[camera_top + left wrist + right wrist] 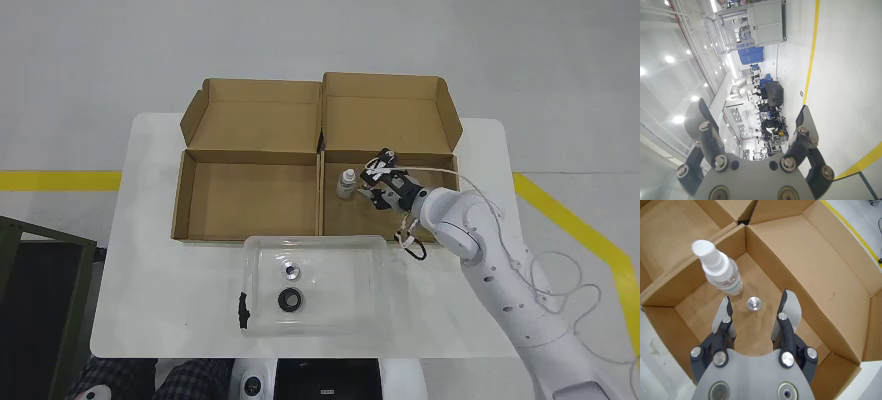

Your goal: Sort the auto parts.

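right gripper (755, 298) hangs released, jaws spread wide, over the floor of the right-hand box (810, 266) on the white worktop (150, 250), its white arm (500, 270) slanting across the worktop's right side. left gripper (752, 106), jaws also spread apart, is turned away from the worktop and faces a pale hall floor (844, 75) crossed by a yellow line (811, 56).

nearest the robot, at the worktop's front edge, sits a clear plastic tub (340, 300). two parts lie on its floor, close together but not touching: a small metal piece (291, 271) and, on the robot's side of it, a black ring (291, 298). a small black item (242, 310) sits against the tub's left wall; what it is cannot be told.

just behind the tub two cardboard boxes stand side by side, walls touching, both with lids (265, 115) folded up at the far edge. the left-hand box (255, 200) lies apart from the arm. in the right-hand box a silver disc (754, 303) lies flat on the cardboard floor, framed in the wrist view between the spread jaws and touching neither. just beside the disc, not touching it, a clear spray bottle (723, 273) with a white nozzle stands upright on the same floor, toward the wall shared with the left-hand box. yellow floor tape (60, 180) shows on either side of the worktop.
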Controlling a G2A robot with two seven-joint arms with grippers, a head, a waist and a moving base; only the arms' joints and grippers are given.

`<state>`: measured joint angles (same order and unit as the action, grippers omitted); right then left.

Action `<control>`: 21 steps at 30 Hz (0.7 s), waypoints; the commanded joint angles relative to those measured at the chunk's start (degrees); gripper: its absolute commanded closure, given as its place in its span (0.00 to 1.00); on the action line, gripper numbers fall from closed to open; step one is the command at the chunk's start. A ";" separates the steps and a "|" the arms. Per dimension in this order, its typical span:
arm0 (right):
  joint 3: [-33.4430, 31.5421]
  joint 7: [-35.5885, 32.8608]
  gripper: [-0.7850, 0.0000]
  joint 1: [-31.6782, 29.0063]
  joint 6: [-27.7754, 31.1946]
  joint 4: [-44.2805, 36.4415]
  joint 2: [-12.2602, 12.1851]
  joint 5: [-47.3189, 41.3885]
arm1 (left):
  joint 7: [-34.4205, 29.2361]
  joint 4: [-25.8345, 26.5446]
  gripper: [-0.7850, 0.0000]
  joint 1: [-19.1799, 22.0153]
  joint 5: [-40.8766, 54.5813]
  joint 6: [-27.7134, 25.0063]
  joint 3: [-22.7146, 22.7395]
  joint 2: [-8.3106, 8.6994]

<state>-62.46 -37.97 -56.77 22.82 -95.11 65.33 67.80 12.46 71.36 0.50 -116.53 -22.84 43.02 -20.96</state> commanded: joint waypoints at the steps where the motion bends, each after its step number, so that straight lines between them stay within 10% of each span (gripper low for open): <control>1: -1.55 0.21 0.40 -2.58 0.59 -3.70 -0.45 0.19 | 0.00 0.00 0.00 0.00 0.00 0.00 0.00 0.00; 21: -4.83 5.24 0.34 -21.53 8.24 -28.13 -2.63 1.04 | 0.00 0.00 0.00 0.00 0.00 0.00 0.00 0.00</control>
<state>-67.72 -32.98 -77.97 30.77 -123.02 62.71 68.46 12.46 71.36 0.50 -116.53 -22.84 43.02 -20.96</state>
